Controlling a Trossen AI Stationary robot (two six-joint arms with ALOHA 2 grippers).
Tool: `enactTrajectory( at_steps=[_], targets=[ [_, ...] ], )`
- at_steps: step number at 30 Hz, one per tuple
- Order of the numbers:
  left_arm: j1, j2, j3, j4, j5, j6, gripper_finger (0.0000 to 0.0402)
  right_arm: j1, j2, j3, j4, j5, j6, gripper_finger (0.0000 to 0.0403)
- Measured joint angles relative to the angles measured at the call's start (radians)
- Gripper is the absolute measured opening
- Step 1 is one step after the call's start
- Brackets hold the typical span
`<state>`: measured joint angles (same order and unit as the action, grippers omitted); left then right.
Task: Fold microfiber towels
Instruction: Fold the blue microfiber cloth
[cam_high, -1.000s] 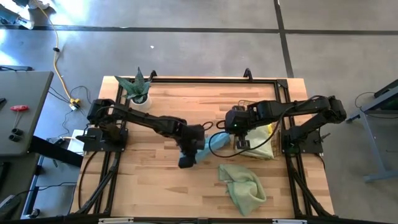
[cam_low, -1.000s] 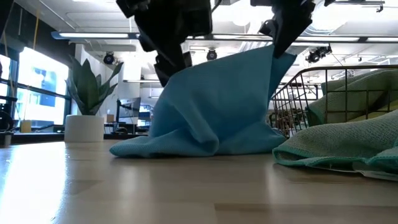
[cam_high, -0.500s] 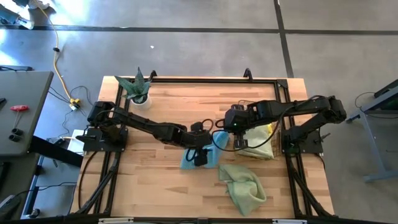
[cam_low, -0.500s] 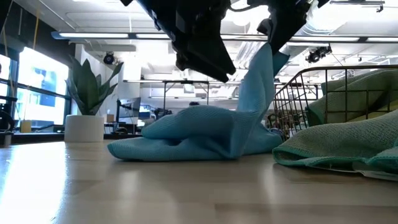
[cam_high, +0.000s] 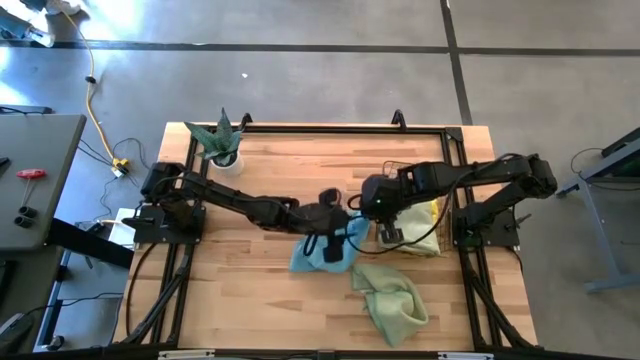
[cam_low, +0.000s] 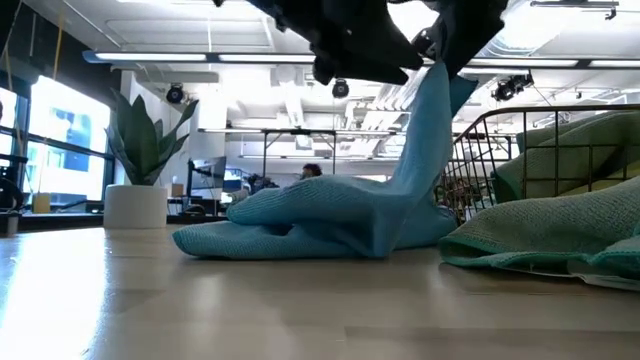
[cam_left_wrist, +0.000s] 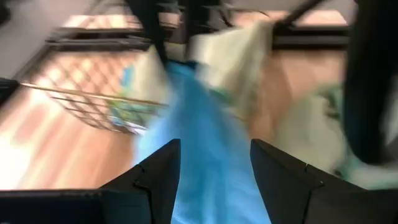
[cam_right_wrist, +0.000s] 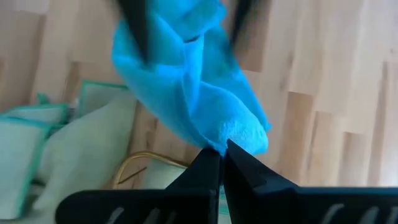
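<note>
A light blue towel (cam_low: 320, 215) hangs from my right gripper (cam_right_wrist: 222, 152), which is shut on it above the table's middle (cam_high: 372, 207). Its lower part lies bunched on the wood (cam_high: 322, 252). My left gripper (cam_left_wrist: 214, 144) is open and stands over the blue towel (cam_high: 333, 232), close beside the hanging strip (cam_low: 425, 130); nothing lies between its fingers. A pale green towel (cam_high: 390, 298) lies crumpled on the table toward the near edge. More towels fill the wire basket (cam_high: 425, 225). My right gripper pinches a bunched corner of the blue towel (cam_right_wrist: 235, 134) between its two fingers, coming from above and slanting down. The towel hangs below the fingers as a narrow strip, and its lower part rests heaped on the table (cam_low: 300, 225).
A potted plant (cam_high: 220, 142) stands at the far left corner. The wire basket (cam_low: 480, 150) sits just right of the blue towel, with the pale green towel (cam_low: 545, 235) in front of it. Bare wood lies toward the near left (cam_high: 230, 300).
My left gripper has swung up and toward the table's right, tipping from pointing down to nearly level. The blue towel's left part, which stood raised beside it, has fallen to the table; the corner in my right gripper stays up, so the towel now hangs as a narrow strip.
</note>
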<state>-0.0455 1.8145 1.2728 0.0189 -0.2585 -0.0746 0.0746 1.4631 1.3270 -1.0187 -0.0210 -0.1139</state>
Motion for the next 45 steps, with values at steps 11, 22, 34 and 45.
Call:
enactTrajectory(
  at_steps=[11,22,34,45],
  targets=[
    [0.072,0.014,-0.001,0.137,0.329,-0.021,0.0184,0.045,-0.001,0.0,0.066,0.033,-0.029,0.0],
    [0.074,0.014,0.0,0.053,0.46,0.0,0.0184,0.043,0.0,0.0,0.091,0.126,-0.044,0.0],
    [0.075,0.045,0.0,-0.113,0.608,0.008,0.0184,0.043,0.0,0.0,0.105,0.129,-0.052,0.0],
    [0.031,0.056,0.001,-0.285,0.642,0.028,0.0184,0.043,0.0,0.0,0.093,0.154,-0.071,0.0]
  ],
)
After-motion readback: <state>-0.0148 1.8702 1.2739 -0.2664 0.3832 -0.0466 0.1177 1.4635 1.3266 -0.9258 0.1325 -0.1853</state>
